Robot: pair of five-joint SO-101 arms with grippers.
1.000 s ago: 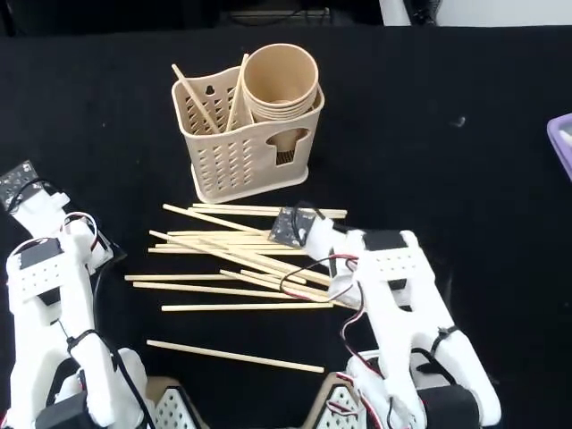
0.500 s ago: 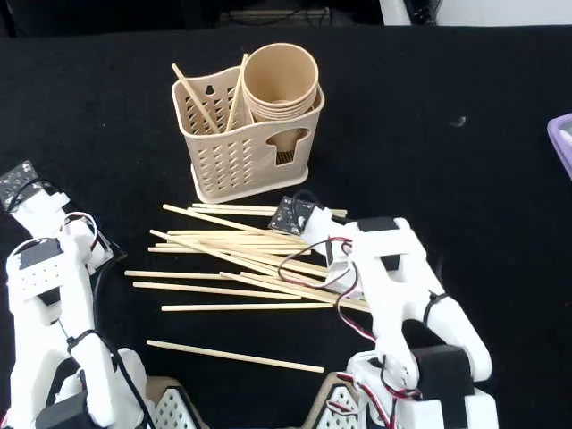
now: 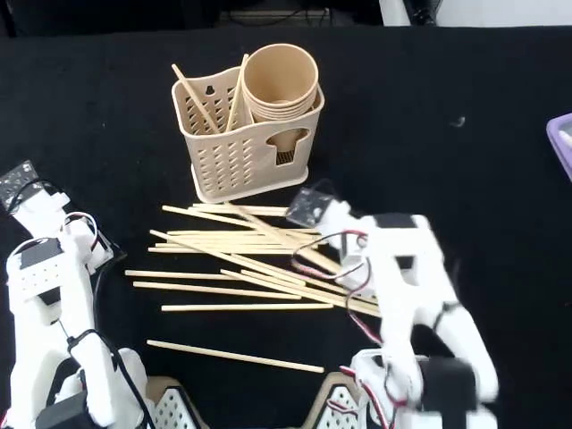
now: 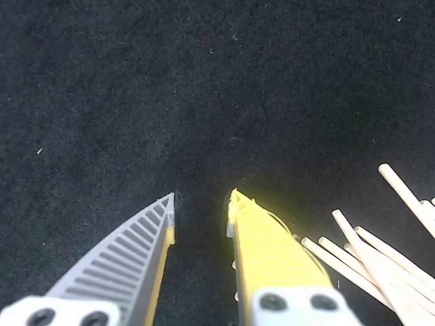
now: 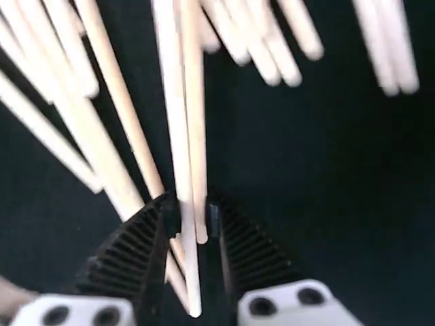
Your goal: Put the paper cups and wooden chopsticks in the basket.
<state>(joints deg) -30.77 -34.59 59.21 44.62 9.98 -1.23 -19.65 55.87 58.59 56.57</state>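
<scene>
Black cloth covers the tabletop point(image 3: 465, 223). In the high view the beige perforated basket point(image 3: 241, 156) stands upright toward 12 o'clock. A stack of paper cups point(image 3: 280, 80) is nested in the compartment on its 3 o'clock side, and a few leaning chopsticks point(image 3: 192, 94) stand in the compartment on its 9 o'clock side. At 6 o'clock of the basket the loose wooden chopsticks point(image 3: 223, 259) lie in a criss-crossed heap, and one stray chopstick point(image 3: 234, 355) lies apart at 6 o'clock of that heap. A purple object point(image 3: 563, 143) cuts in at the 3 o'clock edge. My right arm point(image 3: 402, 268) is over the heap's 4 o'clock side, wrist pointed toward the basket. From above the wrist covers the fingers, so the grip is told by my right wrist view. There my right end effector point(image 5: 192, 210) is clenched on a pair of chopsticks point(image 5: 195, 136) running side by side between the ridged black jaws, their ends poking back past the fingertips and other sticks fanned across the cloth beyond. My left arm point(image 3: 40, 286) stands at 9 o'clock of the heap, well apart from the basket. My left wrist view adds the detail the high view leaves unclear. My left end effector point(image 4: 200, 204) is released, grey and yellow fingers spread with bare cloth between them, grasping nothing. Several chopstick tips point(image 4: 367, 261) lie just beside the yellow finger.
</scene>
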